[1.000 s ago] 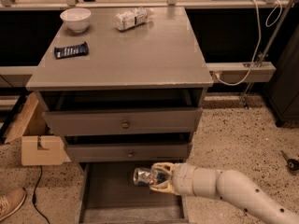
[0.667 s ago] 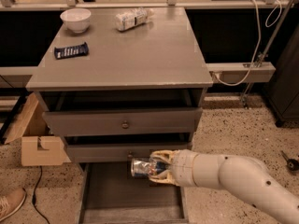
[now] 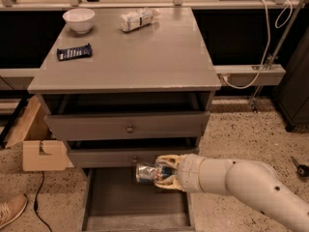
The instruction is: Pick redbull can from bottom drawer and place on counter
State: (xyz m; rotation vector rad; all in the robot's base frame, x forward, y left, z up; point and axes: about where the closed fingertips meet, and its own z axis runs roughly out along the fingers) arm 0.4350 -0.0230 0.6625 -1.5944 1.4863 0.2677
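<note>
As I'm lifting, gripper (image 3: pixel 161 173): clamping the redbull can (image 3: pixel 147 173) sideways over the bottom drawer (image 3: pixel 135 211)
redbull can: rising clear, higher than a sec ago
counter (image 3: pixel 140 57): probably heading there next

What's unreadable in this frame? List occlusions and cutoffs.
Camera view:
- redbull can: right end hidden inside the gripper, shut on it over the bottom drawer.
- Bottom drawer's right side: covered by the arm.
- top drawer inside: lost in shadow under the counter.
- Arm's base: cut off by right edge.
- snack packet print: too small.
</note>
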